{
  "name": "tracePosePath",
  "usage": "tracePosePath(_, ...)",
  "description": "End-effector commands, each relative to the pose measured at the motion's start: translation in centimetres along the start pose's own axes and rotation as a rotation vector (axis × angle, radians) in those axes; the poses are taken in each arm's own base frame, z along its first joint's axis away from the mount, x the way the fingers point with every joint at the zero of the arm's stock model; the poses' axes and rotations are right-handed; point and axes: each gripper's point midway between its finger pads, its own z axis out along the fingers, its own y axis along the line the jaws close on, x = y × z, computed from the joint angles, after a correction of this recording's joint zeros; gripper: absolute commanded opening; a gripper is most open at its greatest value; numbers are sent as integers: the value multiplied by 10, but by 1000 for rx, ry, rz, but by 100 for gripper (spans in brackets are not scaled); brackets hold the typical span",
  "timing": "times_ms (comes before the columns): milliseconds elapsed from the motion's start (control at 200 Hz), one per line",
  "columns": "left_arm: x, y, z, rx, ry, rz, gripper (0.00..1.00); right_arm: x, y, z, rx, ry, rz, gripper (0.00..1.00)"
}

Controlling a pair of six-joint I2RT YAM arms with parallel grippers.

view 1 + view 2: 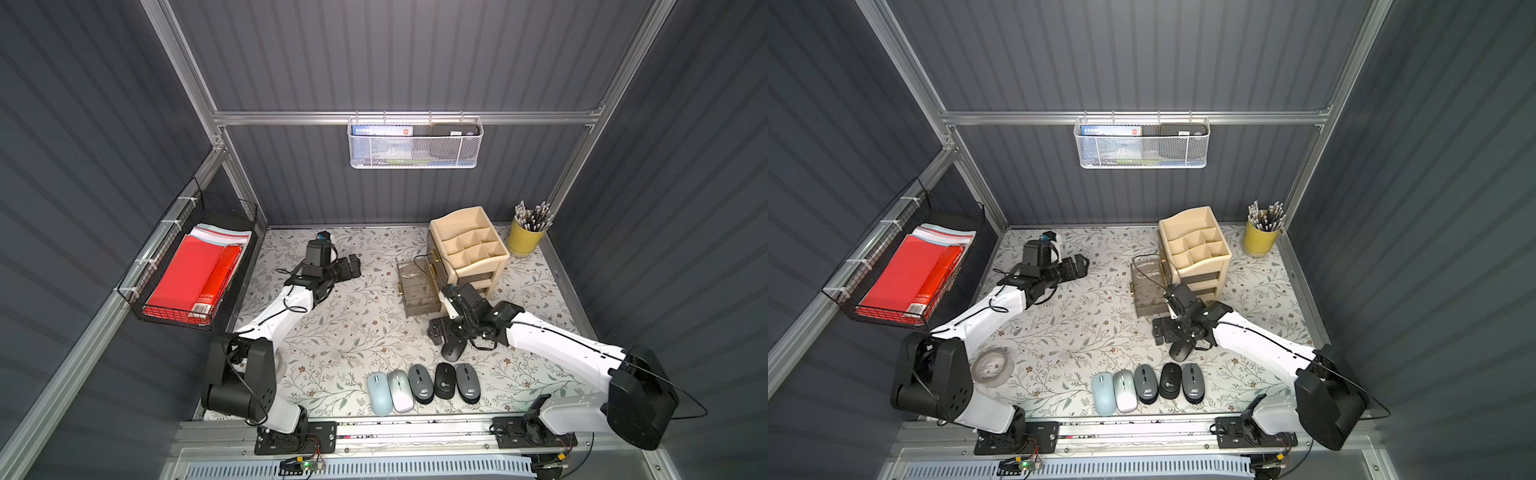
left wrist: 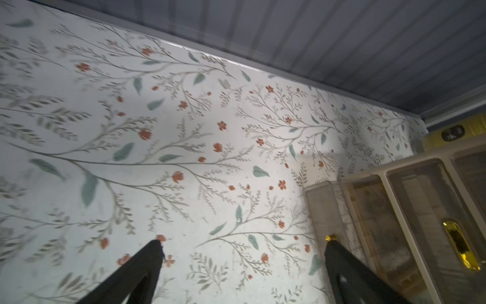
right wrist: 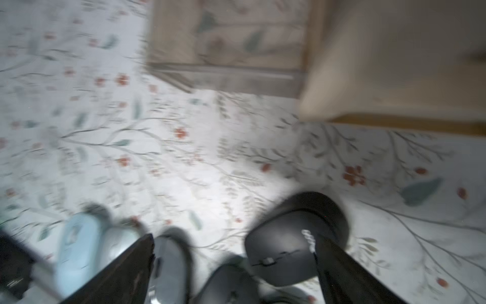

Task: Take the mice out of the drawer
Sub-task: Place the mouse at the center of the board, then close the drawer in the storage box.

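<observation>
Mice (image 1: pixel 422 388): you've got five in a row, lower centre of both top views. Black one (image 1: pixel 453 350) sits on the worktop (image 1: pixel 353 324) just above them, under your right pincer (image 3: pixel 235 237), which is spread wide. Left pincer (image 2: pixel 244 240) is spread too.

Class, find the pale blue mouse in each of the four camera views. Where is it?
Top view: pale blue mouse, left end of the front row.
Top view: same place.
Left wrist: not in it.
Right wrist: blurred, beside the silver mouse.
Shared landmark: the beige organiser.
</observation>
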Motion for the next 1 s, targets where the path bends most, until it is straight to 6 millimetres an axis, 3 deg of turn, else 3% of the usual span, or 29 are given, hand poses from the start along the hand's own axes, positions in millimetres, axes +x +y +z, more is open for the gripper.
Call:
tracePosePath(0,21,-20,26,2,44,-34,99,-31,62,-47,-162,-100,-134,99)
tracePosePath(45,31,-26,37,1,67,-33,99,-55,62,-69,-134,-206,-117,99)
tracePosePath(90,39,-25,46,-14,83,-42,99,-78,46,-87,-45,-318,-79,99)
tracePosePath(105,41,-24,48,-20,87,-46,99,-87,42,-103,-30,-376,-76,99)
tracePosePath(225,55,-9,63,-83,106,-75,99,-140,-32,-177,142,-626,89,99)
tracePosePath(330,71,3,77,-130,139,-90,99,-158,-101,-233,296,-812,213,99)
tracePosePath(440,85,0,91,-124,166,-91,99,-163,-151,-258,343,-891,297,99)
tracePosePath(590,101,-32,115,-69,208,-44,99,-163,-207,-239,308,-881,415,99)
tracePosePath(685,112,-52,128,-42,232,-28,99,-153,-250,-204,262,-840,550,99)
tracePosePath(700,101,-63,131,-22,210,-27,99,-151,-255,-198,249,-835,565,99)
tracePosePath(730,103,-70,134,-16,215,-24,99,-148,-268,-184,228,-823,601,99)
tracePosePath(830,109,-90,143,11,225,-11,99,-147,-271,-146,56,-784,623,99)
tracePosePath(996,118,-117,154,52,239,-2,99,-147,-238,-80,-238,-613,603,99)
